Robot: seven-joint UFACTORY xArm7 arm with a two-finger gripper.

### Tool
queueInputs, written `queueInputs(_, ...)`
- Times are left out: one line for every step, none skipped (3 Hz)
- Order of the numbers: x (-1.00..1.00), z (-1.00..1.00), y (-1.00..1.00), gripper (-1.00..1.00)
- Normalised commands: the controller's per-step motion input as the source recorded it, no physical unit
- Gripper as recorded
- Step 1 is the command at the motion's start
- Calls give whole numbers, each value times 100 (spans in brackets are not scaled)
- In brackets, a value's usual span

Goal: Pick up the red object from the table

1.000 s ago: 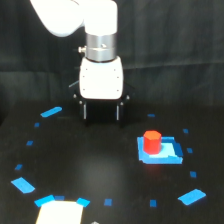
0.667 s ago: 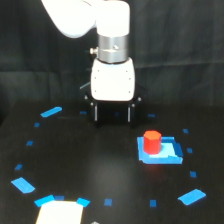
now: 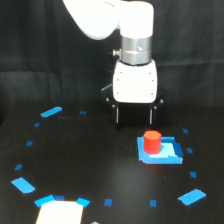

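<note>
A: Where is the red object [image 3: 151,141] right now?

B: It stands upright on the blue square patch [image 3: 160,150], toward the exterior view's right side of the table [image 3: 90,165]. Nothing touches it.

A: And the gripper [image 3: 134,115]?

B: It hangs pointing straight down, just behind the red object and a little toward the exterior view's left. The two fingers [image 3: 117,114] are spread apart with nothing between them, so the jaws stand open and empty.

A: Why hold it like that?

B: I judge the open, vertical pose is meant for a top-down grasp: the gap looks roughly wide enough to take the object once the fingers sit over it and lower around it.

A: What has changed from a second ago?

B: The arm has travelled toward the exterior view's right, closing in on the patch. Before, the gripper was well to the left of the object; now it is nearly in line with it. The object and the patch have not moved.
</note>
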Motion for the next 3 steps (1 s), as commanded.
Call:
queueInputs(-13,3,-91,-11)
queueInputs(6,-7,-100,71)
queueInputs(-2,-1,-64,100)
